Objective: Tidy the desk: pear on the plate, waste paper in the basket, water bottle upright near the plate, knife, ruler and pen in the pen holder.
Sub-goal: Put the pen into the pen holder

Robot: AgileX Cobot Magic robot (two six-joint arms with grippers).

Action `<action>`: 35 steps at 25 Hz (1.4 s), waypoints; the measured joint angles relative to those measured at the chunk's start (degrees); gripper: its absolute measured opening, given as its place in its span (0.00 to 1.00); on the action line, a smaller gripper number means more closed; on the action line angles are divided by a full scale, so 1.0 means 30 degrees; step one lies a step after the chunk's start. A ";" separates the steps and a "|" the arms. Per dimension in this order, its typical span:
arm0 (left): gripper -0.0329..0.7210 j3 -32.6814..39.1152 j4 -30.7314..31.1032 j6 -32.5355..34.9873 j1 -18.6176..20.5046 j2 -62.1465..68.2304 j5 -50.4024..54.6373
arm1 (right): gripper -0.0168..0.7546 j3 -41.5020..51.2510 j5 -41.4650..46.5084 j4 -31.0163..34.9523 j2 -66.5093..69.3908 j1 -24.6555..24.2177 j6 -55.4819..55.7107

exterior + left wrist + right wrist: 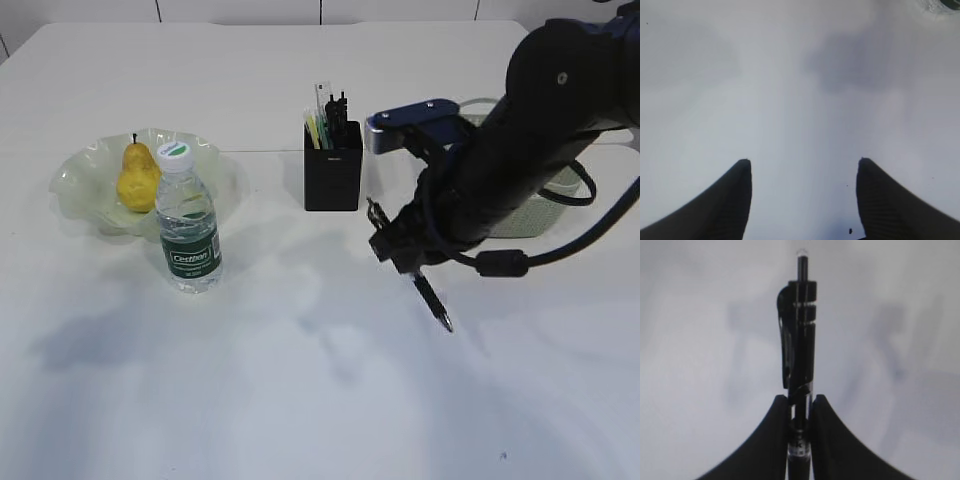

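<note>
Yellow pear (137,178) on the plate (82,170) — bottle (187,222) upright beside it; black pen (800,325) held aloft.

Right arm (520,150), upper right of the exterior frame: matte black, thick rounded links; one small pale screw on the upper link. Blue-and-silver camera module (412,122) mounted near the wrist. Black cable (560,250) looping at right, with a cylindrical ferrite bead. Right tool (800,412): two black, curved, tapering fingers. Left tool (802,172): matching black fingers, finely ribbed.
</note>
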 joint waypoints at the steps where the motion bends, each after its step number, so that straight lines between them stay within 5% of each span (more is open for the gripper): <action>1: 0.66 0.0000 0.0000 0.0000 0.0000 0.0000 0.0000 | 0.11 0.0000 -0.1053 0.0000 0.0000 0.0000 0.0000; 10: 0.66 0.0000 0.0000 0.0000 0.0000 0.0000 0.0000 | 0.11 -0.1604 -0.8520 0.0000 0.1043 -0.1305 -0.0036; 22: 0.66 0.0000 -0.0175 0.0000 0.0000 0.0000 0.0121 | 0.11 -1.0062 -1.0110 -0.0355 0.6574 -0.1834 -0.0947; 35: 0.66 0.0000 -0.0175 0.0000 0.0000 0.0000 0.0121 | 0.11 -1.0712 -1.4229 0.0907 0.9398 -0.1834 -0.0168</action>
